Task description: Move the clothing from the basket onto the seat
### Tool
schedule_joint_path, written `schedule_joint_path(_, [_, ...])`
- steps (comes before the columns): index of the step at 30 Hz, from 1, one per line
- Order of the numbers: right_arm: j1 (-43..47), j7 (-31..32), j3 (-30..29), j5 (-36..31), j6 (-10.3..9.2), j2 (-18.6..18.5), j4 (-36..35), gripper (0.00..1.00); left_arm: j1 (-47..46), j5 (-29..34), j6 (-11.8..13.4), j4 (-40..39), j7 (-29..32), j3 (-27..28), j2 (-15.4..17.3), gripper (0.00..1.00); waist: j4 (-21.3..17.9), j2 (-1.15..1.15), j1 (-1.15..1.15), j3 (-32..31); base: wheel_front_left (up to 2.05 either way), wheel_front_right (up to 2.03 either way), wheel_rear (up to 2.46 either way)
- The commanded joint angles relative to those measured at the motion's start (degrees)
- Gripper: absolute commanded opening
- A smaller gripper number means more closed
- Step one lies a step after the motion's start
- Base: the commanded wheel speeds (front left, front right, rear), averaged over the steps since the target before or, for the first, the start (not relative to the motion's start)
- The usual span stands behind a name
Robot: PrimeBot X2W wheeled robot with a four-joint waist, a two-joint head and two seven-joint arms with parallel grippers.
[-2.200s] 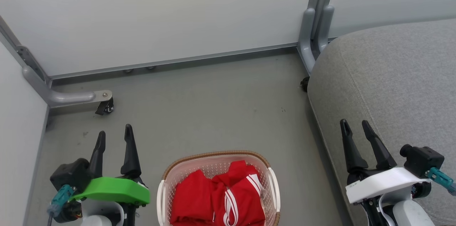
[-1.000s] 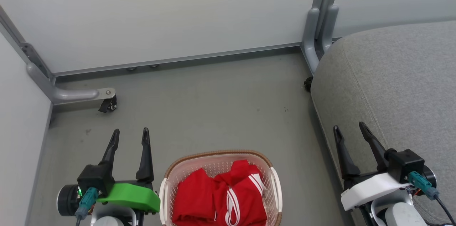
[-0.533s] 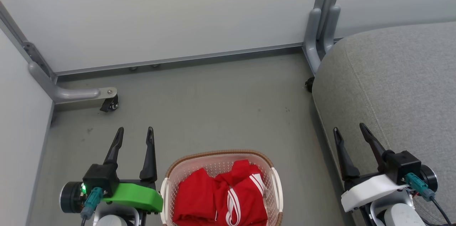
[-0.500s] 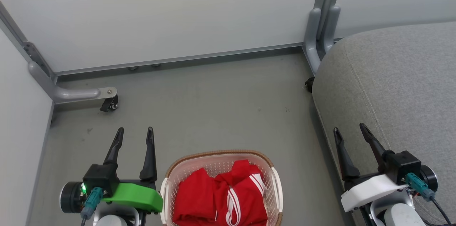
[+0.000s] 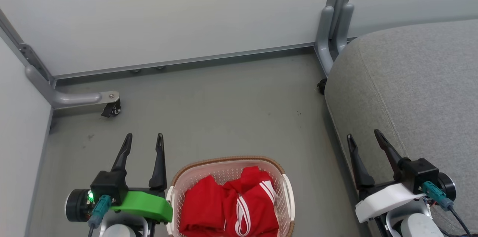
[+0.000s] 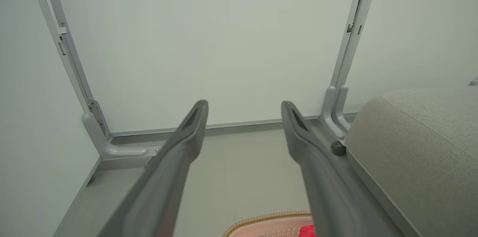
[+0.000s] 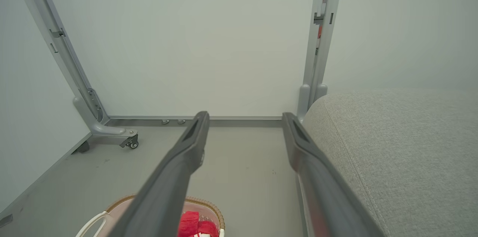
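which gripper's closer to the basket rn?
Left. The left gripper sits just left of the basket, beside its handle; the right gripper is farther off to the right, by the edge of the seat.

Left gripper (image 5: 144, 137): 2 long dark fingers (image 5: 159, 162), tapering to narrow tips; the left wrist view shows a slotted recess near each tip. Bright green wrist cover (image 5: 143, 205). Left camera block (image 5: 110, 184) is black, with a small lit green lamp (image 5: 90, 194) and a teal connector (image 5: 100, 205).

Right gripper (image 5: 363, 135): 2 matching dark fingers. White wrist cover (image 5: 384, 199). Right camera block (image 5: 418, 173) is black, and its teal plug (image 5: 433, 191) trails a black cable (image 5: 457, 216).

Left forearm (image 5: 117, 231) and right forearm (image 5: 420, 227): pale grey-white, rounded.
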Motion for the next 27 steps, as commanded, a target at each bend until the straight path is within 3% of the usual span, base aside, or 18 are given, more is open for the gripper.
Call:
schedule_joint_path(1, [-0.4, -0.16, 0.3, -0.02, -0.06, -0.09, -0.2, 1.0, -1.12, 0.72, -0.4, 0.33, -0.04, -0.28, 0.25, 1.0, -0.51, 0.55, 0.0, 0.53, 0.0, 0.0, 0.0])
schedule_joint_path(14, [-4.63, -0.16, 4.63, 1.22, -0.06, -0.13, -4.53, 1.0, -8.11, 3.02, -2.86, 8.11, -0.03, -3.58, 0.4, 1.0, -7.65, 0.55, 0.0, 8.37, 0.0, 0.0, 0.0])
schedule_joint_path(27, [-11.26, -0.15, 7.74, 2.9, -0.06, -0.08, -12.07, 1.0, -19.24, 5.3, -4.31, 20.07, -0.04, -7.36, 3.48, 1.0, -14.88, 0.55, 0.0, 21.31, 0.0, 0.0, 0.0])
